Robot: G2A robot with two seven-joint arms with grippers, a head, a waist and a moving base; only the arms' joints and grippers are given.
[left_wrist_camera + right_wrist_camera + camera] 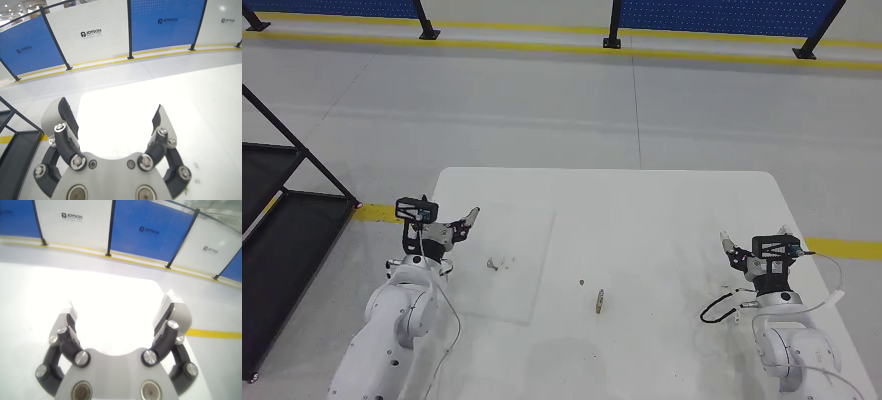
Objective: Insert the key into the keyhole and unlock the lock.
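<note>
Left gripper (111, 102) spread empty at the counter (662, 220) edge, right gripper (121, 297) likewise released, pale item (499, 263) and brownish item (599, 301) laid between.

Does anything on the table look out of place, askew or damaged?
Nothing stands out. A small pale object lies on the clear mat, a small dark object apart on the bare table; both are too small to judge damage.

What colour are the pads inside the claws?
Black, with fine ribbing; the pads show best in the left wrist view.
</note>
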